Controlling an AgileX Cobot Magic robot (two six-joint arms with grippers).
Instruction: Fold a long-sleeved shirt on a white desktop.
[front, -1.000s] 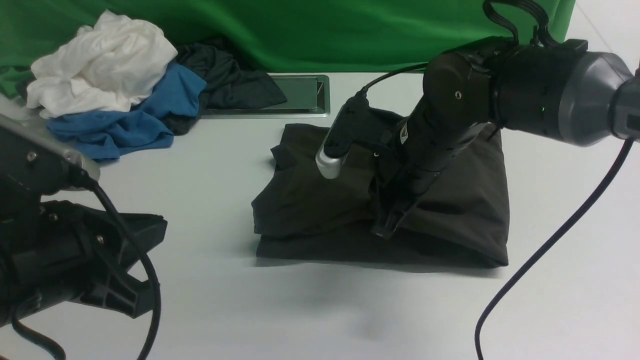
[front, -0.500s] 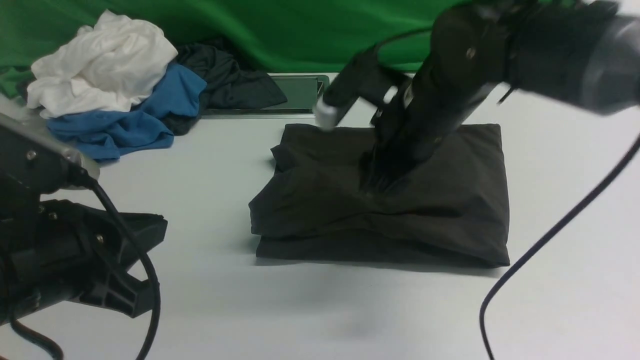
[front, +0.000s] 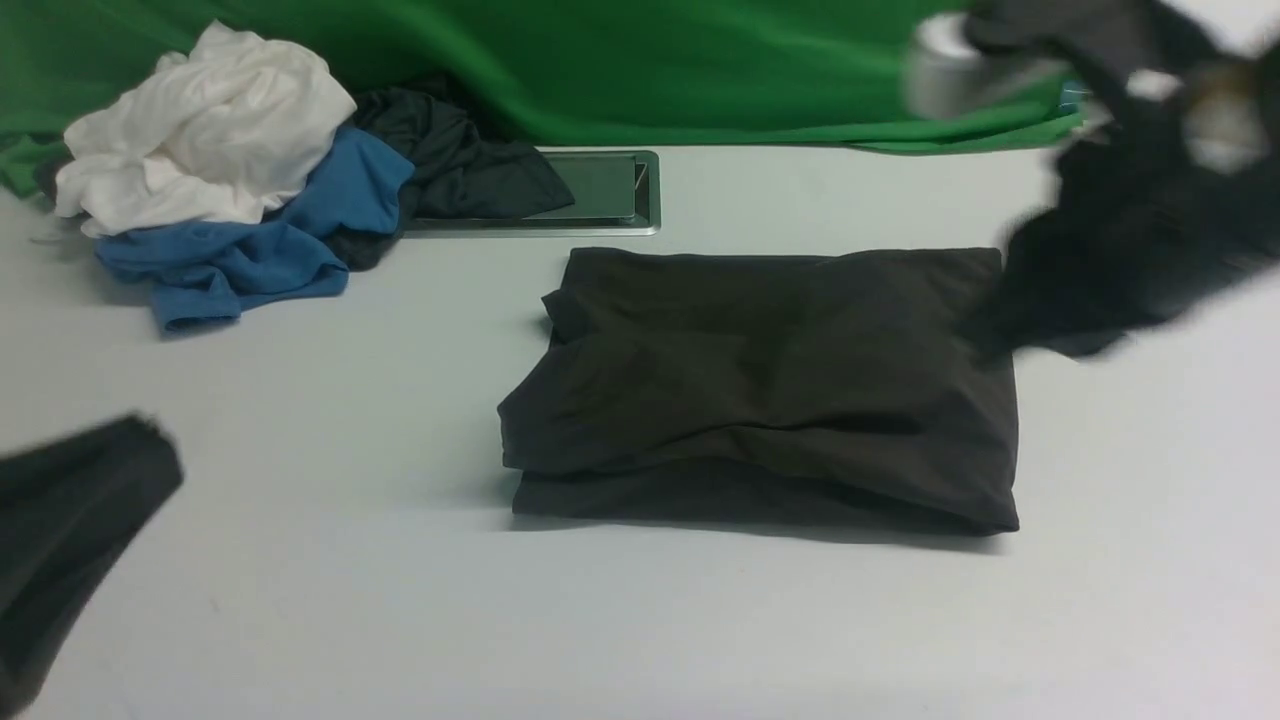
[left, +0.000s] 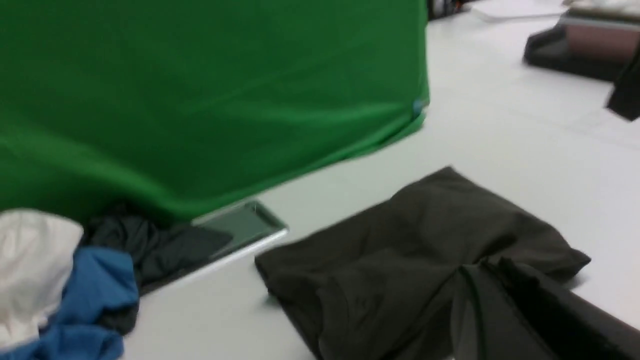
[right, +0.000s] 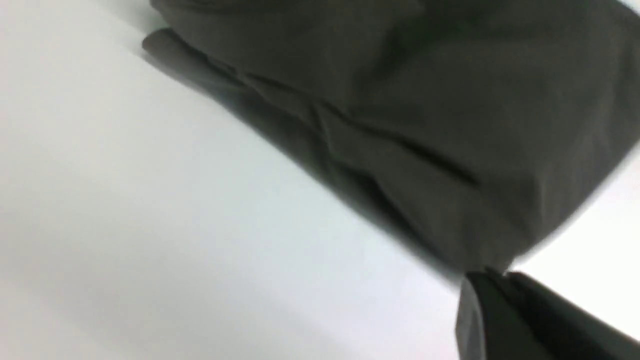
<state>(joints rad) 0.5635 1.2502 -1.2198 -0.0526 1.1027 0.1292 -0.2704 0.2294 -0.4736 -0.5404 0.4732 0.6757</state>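
Note:
The long-sleeved shirt (front: 760, 390) lies folded into a thick black-brown rectangle in the middle of the white desktop (front: 640, 620); its chest print is hidden inside the fold. My right gripper (front: 985, 345) is a blurred dark shape in the air by the shirt's far right corner, off the cloth. In the right wrist view its fingers (right: 495, 274) are pressed together with nothing between them, just past the shirt's corner (right: 450, 150). My left gripper (front: 150, 440) is blurred at the lower left, well clear of the shirt. It too is shut and empty (left: 482, 267), in front of the shirt (left: 400, 260).
At the back left lies a pile of a white garment (front: 210, 120), a blue garment (front: 260, 240) and a smaller dark garment (front: 450, 160). The dark one partly covers the metal-framed hatch (front: 600, 190). A green cloth (front: 640, 60) hangs along the back edge.
My right arm has lifted off the shirt's top and swung away to the upper right. The left arm has pulled back toward the lower left. The shirt stays folded.

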